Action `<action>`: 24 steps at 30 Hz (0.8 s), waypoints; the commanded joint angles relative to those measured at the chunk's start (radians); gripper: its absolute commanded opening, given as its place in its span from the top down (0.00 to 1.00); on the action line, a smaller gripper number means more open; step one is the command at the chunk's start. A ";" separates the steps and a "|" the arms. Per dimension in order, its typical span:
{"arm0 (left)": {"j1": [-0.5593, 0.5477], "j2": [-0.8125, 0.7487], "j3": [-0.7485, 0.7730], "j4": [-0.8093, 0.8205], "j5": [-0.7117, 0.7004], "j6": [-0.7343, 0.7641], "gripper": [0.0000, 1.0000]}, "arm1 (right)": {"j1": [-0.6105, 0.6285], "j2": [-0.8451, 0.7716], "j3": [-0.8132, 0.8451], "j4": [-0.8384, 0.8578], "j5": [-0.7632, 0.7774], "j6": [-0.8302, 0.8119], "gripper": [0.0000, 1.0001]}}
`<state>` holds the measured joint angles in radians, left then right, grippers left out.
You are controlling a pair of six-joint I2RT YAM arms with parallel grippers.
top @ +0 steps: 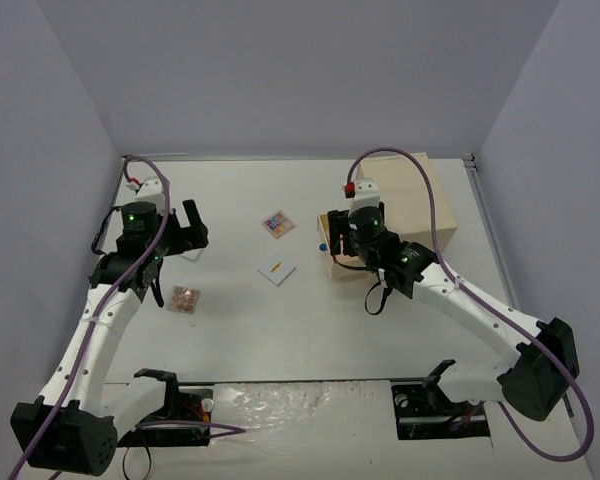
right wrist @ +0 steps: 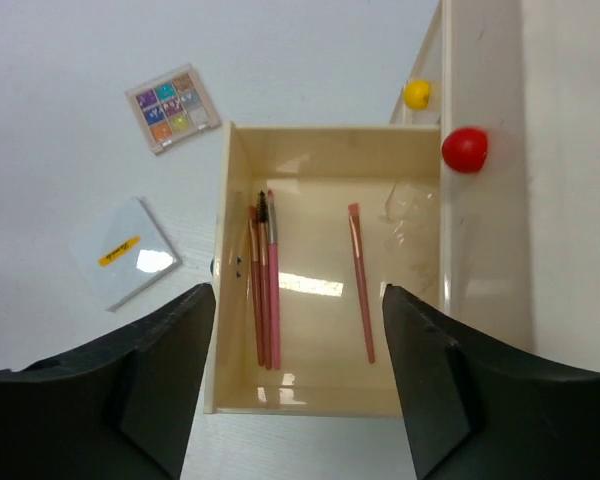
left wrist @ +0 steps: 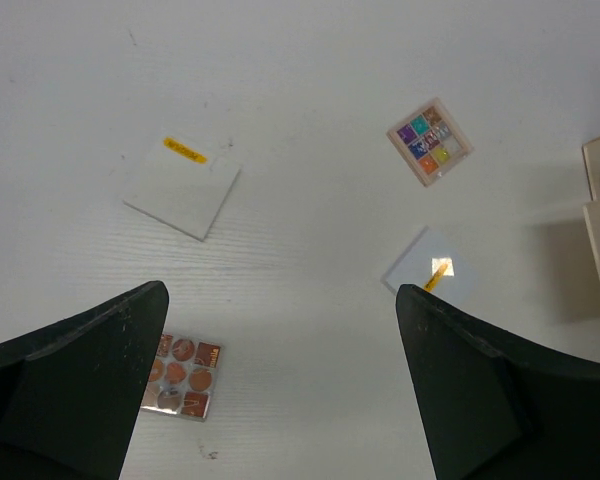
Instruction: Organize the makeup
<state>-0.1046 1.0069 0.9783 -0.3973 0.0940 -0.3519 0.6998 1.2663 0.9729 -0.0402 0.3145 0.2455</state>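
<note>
Right gripper (right wrist: 298, 295) hangs partly open and empty right over the box's (top: 420, 200) open drawer (right wrist: 310, 330). Left gripper (left wrist: 282, 292) is spread wide, empty too, above the table (left wrist: 310, 60). Two white cards (left wrist: 183, 186) and two palettes (left wrist: 429, 141) lie scattered on the table. Four makeup brushes (right wrist: 265, 290) are in the drawer, three bunched left, one alone.

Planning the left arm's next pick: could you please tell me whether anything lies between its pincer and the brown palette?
Nothing visible does: the brown palette lies uncovered and alone, with the open left pincer hanging in the air near it.
</note>
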 commanded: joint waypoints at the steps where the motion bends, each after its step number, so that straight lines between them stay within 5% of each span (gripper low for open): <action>1: -0.142 0.059 0.072 0.081 -0.002 -0.012 0.03 | -0.022 -0.100 0.155 0.010 -0.002 -0.056 0.26; 9: -0.432 0.267 0.161 0.176 -0.153 -0.055 0.03 | -0.312 -0.082 0.334 -0.081 -0.200 -0.117 0.00; 16: -0.522 0.488 0.266 0.262 -0.158 -0.056 0.03 | -0.631 -0.009 0.357 -0.092 -0.453 -0.094 0.00; 24: -0.557 0.713 0.411 0.325 -0.150 -0.025 0.03 | -0.788 0.138 0.342 -0.009 -0.763 -0.049 0.01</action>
<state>-0.6481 1.6725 1.2748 -0.1800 -0.0452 -0.3959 -0.0496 1.3566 1.2987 -0.1431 -0.2270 0.1648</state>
